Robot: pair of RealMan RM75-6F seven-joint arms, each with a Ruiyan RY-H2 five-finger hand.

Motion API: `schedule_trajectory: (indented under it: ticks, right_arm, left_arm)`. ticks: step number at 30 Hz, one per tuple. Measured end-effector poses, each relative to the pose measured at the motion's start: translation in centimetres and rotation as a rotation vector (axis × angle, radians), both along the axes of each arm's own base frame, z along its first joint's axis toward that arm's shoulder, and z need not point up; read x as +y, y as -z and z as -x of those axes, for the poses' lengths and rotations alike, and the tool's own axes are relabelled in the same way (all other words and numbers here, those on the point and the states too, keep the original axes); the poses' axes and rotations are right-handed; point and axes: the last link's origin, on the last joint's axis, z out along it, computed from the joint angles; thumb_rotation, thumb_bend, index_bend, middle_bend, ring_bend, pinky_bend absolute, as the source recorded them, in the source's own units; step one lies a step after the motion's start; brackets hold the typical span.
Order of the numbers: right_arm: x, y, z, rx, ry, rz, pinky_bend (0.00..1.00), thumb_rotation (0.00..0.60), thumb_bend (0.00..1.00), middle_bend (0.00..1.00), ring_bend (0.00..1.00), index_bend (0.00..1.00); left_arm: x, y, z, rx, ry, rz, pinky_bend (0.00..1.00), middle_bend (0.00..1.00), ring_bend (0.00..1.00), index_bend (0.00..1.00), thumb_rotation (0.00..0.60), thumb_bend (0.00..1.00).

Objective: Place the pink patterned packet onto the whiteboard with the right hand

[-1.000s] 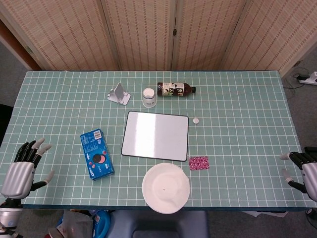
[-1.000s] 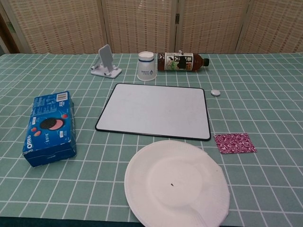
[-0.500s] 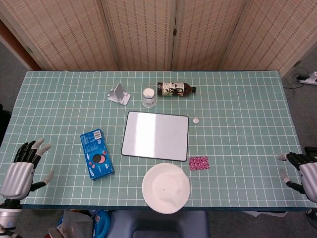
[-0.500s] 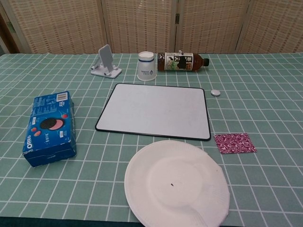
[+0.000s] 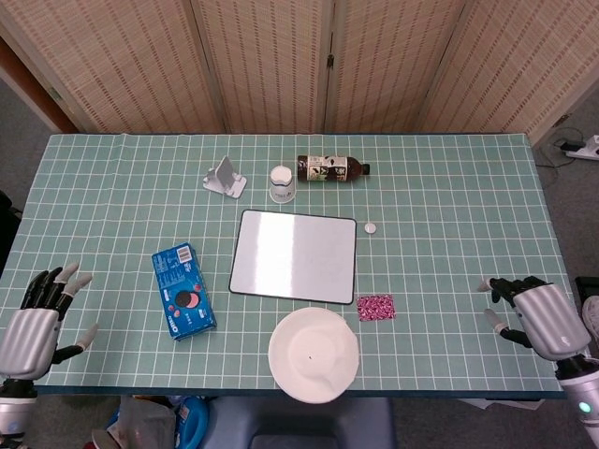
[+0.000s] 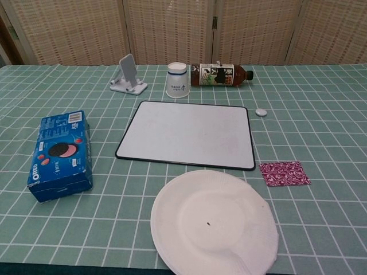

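The pink patterned packet (image 5: 375, 307) (image 6: 284, 173) lies flat on the green checked table, just right of the whiteboard's near right corner. The whiteboard (image 5: 295, 254) (image 6: 189, 133) lies bare at the table's middle. My right hand (image 5: 535, 316) hovers over the table's near right part, well to the right of the packet, fingers apart and holding nothing. At the near left corner sits my left hand (image 5: 37, 323), fingers spread and empty. Neither hand shows in the chest view.
A white paper plate (image 5: 314, 354) (image 6: 214, 223) sits in front of the whiteboard, beside the packet. A blue cookie box (image 5: 182, 289) lies left. Behind the board stand a phone stand (image 5: 225, 176), paper cup (image 5: 282, 183) and lying bottle (image 5: 331, 169); a small white cap (image 5: 372, 226) lies right of the board.
My right hand has moved left from the table's right edge toward the packet. My left hand has stayed in place.
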Motion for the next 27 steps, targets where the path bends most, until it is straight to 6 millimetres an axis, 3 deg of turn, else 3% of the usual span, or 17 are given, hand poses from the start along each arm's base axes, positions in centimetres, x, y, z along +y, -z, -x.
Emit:
schedule_trajectory:
  ticks: [3, 12, 20, 27]
  right_arm:
    - [-1.0, 0.9, -1.2, 0.016, -0.022, -0.047, 0.77, 0.6, 0.27, 0.68, 0.78, 0.39]
    - [-3.6, 4.8, -4.1, 0.073, -0.06, -0.177, 0.94, 0.6, 0.2, 0.85, 0.96, 0.39]
    - [-3.9, 9.8, -5.0, 0.107, -0.025, -0.264, 0.98, 0.6, 0.19, 0.91, 1.0, 0.38]
    - [-4.7, 12.8, -5.4, 0.113, 0.016, -0.331, 0.98, 0.6, 0.19, 0.91, 1.0, 0.27]
  left_arm:
    - [-0.2, 0.0, 0.1, 0.0, -0.005, 0.0, 0.0, 0.07, 0.05, 0.16, 0.6, 0.29]
    - [-0.5, -0.1, 0.5, 0.002, -0.017, -0.001, 0.0, 0.07, 0.05, 0.16, 0.6, 0.29]
    - [-0.5, 0.0, 0.5, 0.001, -0.015, 0.004, 0.0, 0.07, 0.05, 0.16, 0.6, 0.29]
    - [-0.6, 0.0, 0.7, 0.005, -0.023, 0.004, 0.0, 0.07, 0.05, 0.16, 0.6, 0.29]
